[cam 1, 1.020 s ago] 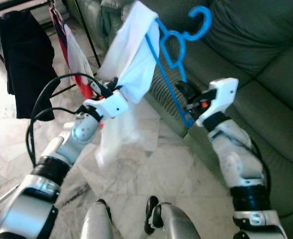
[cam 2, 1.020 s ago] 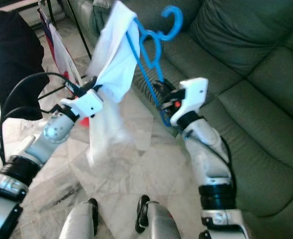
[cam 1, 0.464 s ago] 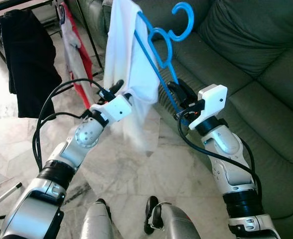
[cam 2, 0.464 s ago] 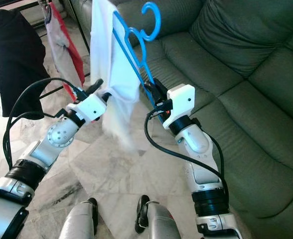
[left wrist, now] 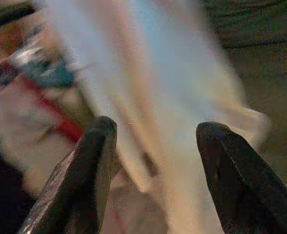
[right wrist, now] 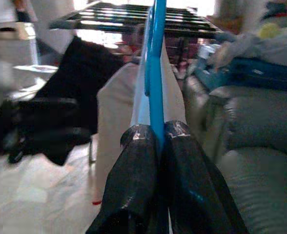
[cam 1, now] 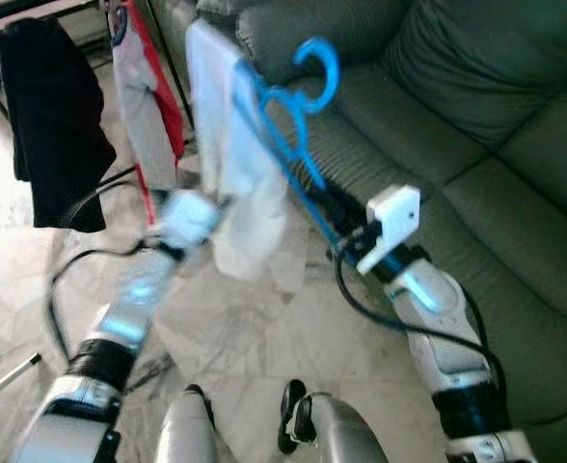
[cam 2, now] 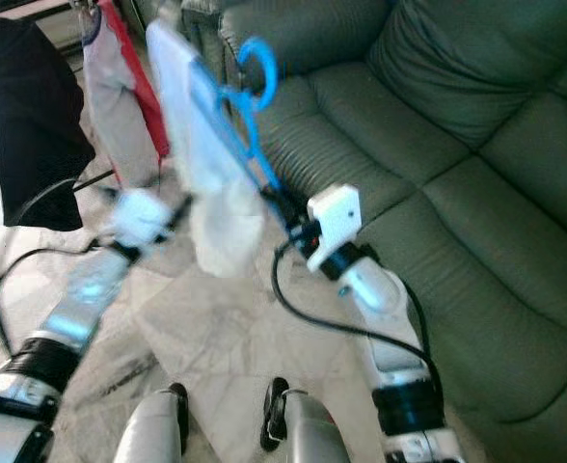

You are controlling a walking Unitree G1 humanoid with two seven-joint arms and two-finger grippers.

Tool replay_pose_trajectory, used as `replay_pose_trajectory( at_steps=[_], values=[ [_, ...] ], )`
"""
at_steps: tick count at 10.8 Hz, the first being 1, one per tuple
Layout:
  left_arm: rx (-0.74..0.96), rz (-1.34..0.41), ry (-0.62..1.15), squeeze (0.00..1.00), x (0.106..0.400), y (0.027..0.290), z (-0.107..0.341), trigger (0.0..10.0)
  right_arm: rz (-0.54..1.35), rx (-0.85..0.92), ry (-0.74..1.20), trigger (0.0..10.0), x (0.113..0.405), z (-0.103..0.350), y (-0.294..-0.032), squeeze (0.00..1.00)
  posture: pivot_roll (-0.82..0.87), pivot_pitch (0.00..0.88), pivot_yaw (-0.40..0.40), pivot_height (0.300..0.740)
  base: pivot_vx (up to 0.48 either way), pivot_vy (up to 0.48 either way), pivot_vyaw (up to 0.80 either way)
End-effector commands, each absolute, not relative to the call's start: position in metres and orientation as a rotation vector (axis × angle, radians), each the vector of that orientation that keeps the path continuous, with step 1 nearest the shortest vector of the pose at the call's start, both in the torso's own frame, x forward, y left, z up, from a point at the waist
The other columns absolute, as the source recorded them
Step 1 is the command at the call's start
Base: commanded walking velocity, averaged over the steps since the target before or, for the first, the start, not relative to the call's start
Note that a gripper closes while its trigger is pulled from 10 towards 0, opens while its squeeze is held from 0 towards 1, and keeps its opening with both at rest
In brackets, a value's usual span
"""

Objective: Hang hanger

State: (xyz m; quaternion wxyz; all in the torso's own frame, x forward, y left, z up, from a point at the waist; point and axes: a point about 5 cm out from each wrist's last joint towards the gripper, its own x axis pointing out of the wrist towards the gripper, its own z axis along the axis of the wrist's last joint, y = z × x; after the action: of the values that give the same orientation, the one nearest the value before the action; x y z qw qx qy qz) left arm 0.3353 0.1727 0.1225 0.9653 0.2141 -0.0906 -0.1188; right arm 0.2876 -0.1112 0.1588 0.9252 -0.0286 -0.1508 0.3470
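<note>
A blue plastic hanger (cam 1: 303, 116) carries a white garment (cam 1: 230, 164) and is held up in front of the sofa, hook uppermost. My right gripper (cam 1: 337, 220) is shut on the hanger's lower bar; in the right wrist view the blue bar (right wrist: 155, 73) rises from between the closed fingers (right wrist: 133, 165). My left gripper (cam 1: 189, 214) is blurred, low and to the left of the garment. In the left wrist view its fingers (left wrist: 92, 161) stand wide apart with the blurred white cloth (left wrist: 173, 97) just beyond them.
A drying rack at the far left holds a black garment (cam 1: 57, 125) and a red and white one (cam 1: 144, 106). The rack's top bars (right wrist: 133, 19) lie beyond the hanger. A dark green sofa (cam 1: 515, 125) runs along the right. Marble floor (cam 1: 264, 328) lies below.
My left gripper has let go of the white garment and dropped back to the left. The right gripper has carried the hanger and garment leftward, closer to the rack's clothes.
</note>
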Motion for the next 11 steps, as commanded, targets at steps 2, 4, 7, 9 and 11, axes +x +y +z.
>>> replay_pose_trajectory(
  at_steps=[2,4,7,9,11],
  values=[
    [0.369,-0.111,-0.230,1.00,0.348,0.190,0.147,10.0,0.828,-0.050,-0.406,10.0,0.276,0.178,-0.106,0.00,0.04,0.172,-0.077,0.740,0.000,0.000,0.00],
    [0.333,-0.037,-0.287,1.00,0.357,0.200,0.170,10.0,0.861,-0.046,-0.390,10.0,0.274,0.178,-0.109,0.00,0.04,0.171,-0.076,0.740,0.000,0.000,0.00],
    [0.333,-0.037,-0.287,1.00,0.357,0.200,0.170,10.0,0.861,-0.046,-0.390,10.0,0.274,0.178,-0.109,0.00,0.04,0.171,-0.076,0.740,0.000,0.000,0.00],
    [0.333,-0.037,-0.287,1.00,0.357,0.200,0.170,10.0,0.861,-0.046,-0.390,10.0,0.274,0.178,-0.109,0.00,0.04,0.171,-0.076,0.740,0.000,0.000,0.00],
    [0.333,-0.037,-0.287,1.00,0.357,0.200,0.170,10.0,0.861,-0.046,-0.390,10.0,0.274,0.178,-0.109,0.00,0.04,0.171,-0.076,0.740,0.000,0.000,0.00]
  ],
)
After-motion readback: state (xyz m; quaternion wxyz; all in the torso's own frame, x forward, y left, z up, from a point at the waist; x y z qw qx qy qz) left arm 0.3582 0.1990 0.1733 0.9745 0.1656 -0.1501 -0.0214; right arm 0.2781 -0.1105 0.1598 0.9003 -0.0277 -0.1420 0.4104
